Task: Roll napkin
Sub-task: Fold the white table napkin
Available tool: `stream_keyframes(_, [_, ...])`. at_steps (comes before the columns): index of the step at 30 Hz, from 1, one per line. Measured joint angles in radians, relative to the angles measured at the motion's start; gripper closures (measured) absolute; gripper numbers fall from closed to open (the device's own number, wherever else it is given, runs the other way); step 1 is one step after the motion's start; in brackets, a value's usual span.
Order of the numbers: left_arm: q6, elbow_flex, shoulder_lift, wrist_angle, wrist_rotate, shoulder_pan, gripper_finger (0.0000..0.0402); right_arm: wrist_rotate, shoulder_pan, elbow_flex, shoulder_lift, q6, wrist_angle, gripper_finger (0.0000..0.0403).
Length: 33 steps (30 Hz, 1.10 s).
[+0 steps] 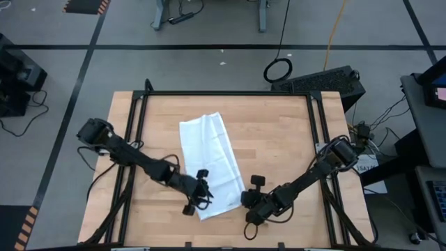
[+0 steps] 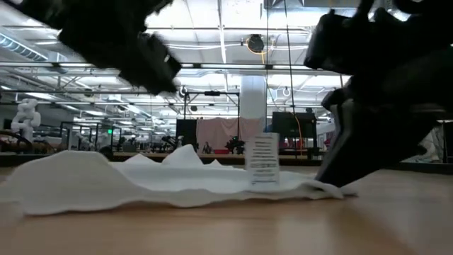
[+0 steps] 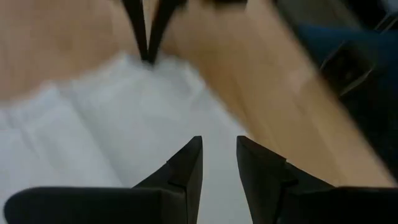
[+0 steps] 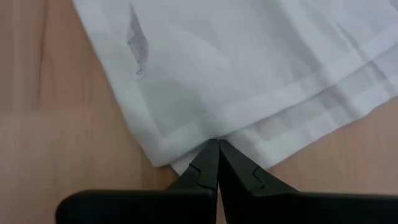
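Blurred, hidden and cut-off parts
Low view crops both arms at the top; left wrist view blurs the napkin [image 3: 112, 118]; its near-right corner hides behind the right gripper [image 1: 249, 202].

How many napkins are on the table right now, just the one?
1. The white napkin lies folded lengthwise mid-table, its near end between the left gripper and right gripper. A second could hide underneath, though none shows.
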Motion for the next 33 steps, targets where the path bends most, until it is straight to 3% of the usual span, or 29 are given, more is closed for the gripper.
stream_keyframes(7, [-0.173, 0.004, 0.103, -0.298, -0.083, -0.030, 0.0297, -0.034, -0.004, -0.005, 0.001, 0.008, 0.121, 0.0403])
stream_keyframes(10, [-0.188, -0.002, 0.100, -0.385, -0.113, -0.029, 0.0297, -0.043, 0.002, 0.005, 0.001, 0.012, 0.132, 0.0403])
stream_keyframes(16, [-0.155, 0.000, -0.002, -0.472, -0.077, -0.050, 0.0297, -0.062, 0.017, 0.071, 0.003, -0.003, 0.128, 0.0403])
stream_keyframes(20, [-0.205, 0.013, -0.094, -0.369, -0.132, -0.070, 0.0297, -0.054, 0.031, 0.113, 0.002, -0.044, 0.129, 0.0403])
stream_keyframes(24, [-0.229, 0.011, -0.096, -0.153, -0.185, -0.091, 0.0297, -0.008, 0.039, 0.117, 0.005, -0.079, 0.128, 0.0403])
stream_keyframes(27, [-0.204, 0.016, -0.039, 0.054, -0.188, -0.112, 0.0297, 0.037, 0.041, 0.099, 0.015, -0.081, 0.152, 0.0403])
stream_keyframes(33, [-0.134, 0.023, 0.099, 0.181, -0.299, -0.157, 0.0275, 0.082, 0.042, 0.087, 0.056, -0.074, 0.207, 0.0403])
